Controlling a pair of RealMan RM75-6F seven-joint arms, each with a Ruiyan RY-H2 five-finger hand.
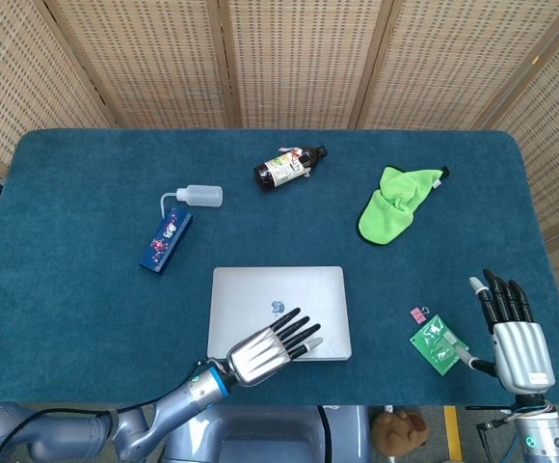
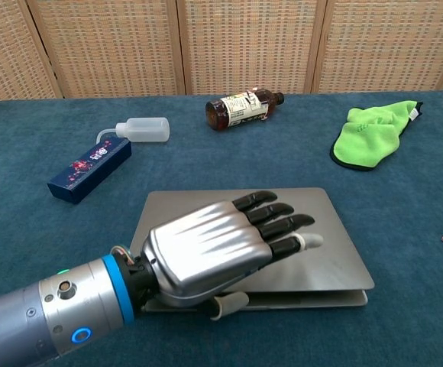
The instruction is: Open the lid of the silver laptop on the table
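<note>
Two views agree. From the head, the silver laptop (image 1: 278,309) lies near-centre on the counter (image 1: 87,289); the right robot hand (image 1: 511,333) idles with fingers apart. From the chest, the left robot hand (image 2: 221,245) grips the lid's near edge — a gap shows — so lifting is underway; next, raise further.

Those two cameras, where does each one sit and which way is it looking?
Head view: high up, looking steeply down on the whole table; shows the left hand on the silver laptop and the right hand.
Chest view: lower, looking forward across the table; shows only the left hand and forearm.
Both share the laptop, bottle and green cloth.
</note>
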